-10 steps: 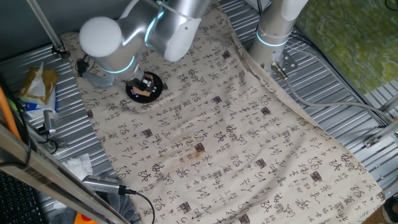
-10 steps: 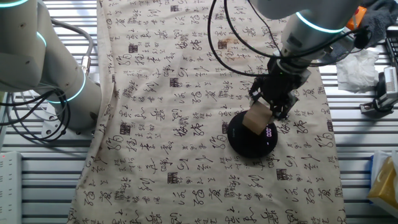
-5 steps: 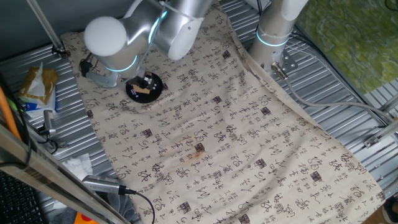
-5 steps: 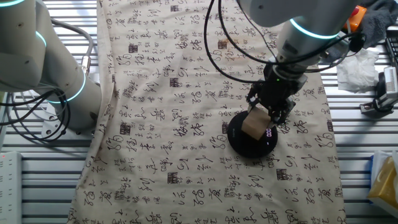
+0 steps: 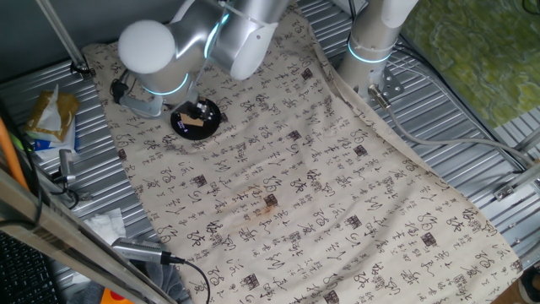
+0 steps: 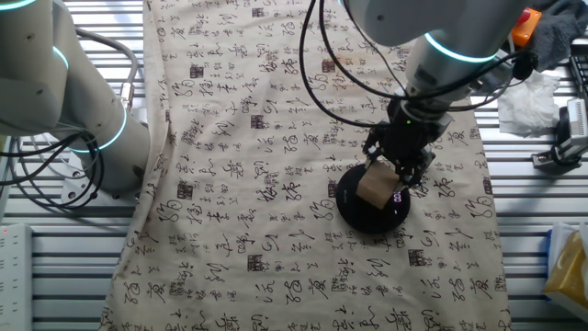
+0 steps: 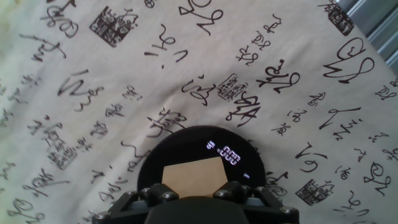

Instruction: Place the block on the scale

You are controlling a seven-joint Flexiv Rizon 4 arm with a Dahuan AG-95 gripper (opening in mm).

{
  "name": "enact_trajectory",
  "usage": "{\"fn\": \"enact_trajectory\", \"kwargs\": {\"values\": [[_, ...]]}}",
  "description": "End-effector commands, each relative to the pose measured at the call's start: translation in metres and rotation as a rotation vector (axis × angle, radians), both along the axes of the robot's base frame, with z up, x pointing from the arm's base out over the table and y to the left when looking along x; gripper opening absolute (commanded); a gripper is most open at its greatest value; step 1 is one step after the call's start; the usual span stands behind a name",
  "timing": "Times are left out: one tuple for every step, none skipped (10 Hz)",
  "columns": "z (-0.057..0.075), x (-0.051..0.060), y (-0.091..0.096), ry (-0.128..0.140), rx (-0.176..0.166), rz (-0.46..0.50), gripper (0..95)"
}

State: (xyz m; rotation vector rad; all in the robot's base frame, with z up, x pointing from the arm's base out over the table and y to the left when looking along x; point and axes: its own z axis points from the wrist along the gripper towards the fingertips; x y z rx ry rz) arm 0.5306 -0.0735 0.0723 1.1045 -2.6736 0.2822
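One block [image 6: 374,185]; one scale [image 6: 360,211]; two robot arms [image 6: 55,83]

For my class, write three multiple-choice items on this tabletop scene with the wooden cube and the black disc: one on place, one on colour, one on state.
1. Where is the small pale tan wooden cube?
A. On the bare metal table
B. Just above the flat round black disc
C. On the brown cloth stain

2. What colour is the cloth under the disc?
A. Beige with black characters
B. Plain blue
C. Red stripes

3. What state is the disc's display in?
A. Dark
B. Hidden by the cube
C. Lit, showing pale digits

Answers: 1 B, the cube is held just above the disc in both fixed views, in the two-finger gripper. 2 A, black script covers beige fabric. 3 C, the hand view shows glowing digits beside the cube.
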Motion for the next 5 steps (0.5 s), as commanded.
{"fn": "enact_trajectory", "kwargs": {"values": [[-0.0019, -0.0002, -0.0007, -0.006, 0.001, 0.006, 0.0], [-0.0023, -0.0003, -0.0007, -0.008, 0.002, 0.008, 0.0], [-0.003, -0.0005, -0.0014, -0.01, 0.003, 0.01, 0.0], [-0.0034, -0.0007, -0.0019, -0.011, 0.003, 0.011, 0.0], [-0.0043, -0.0009, -0.0022, -0.014, 0.002, 0.012, 0.0]]}}
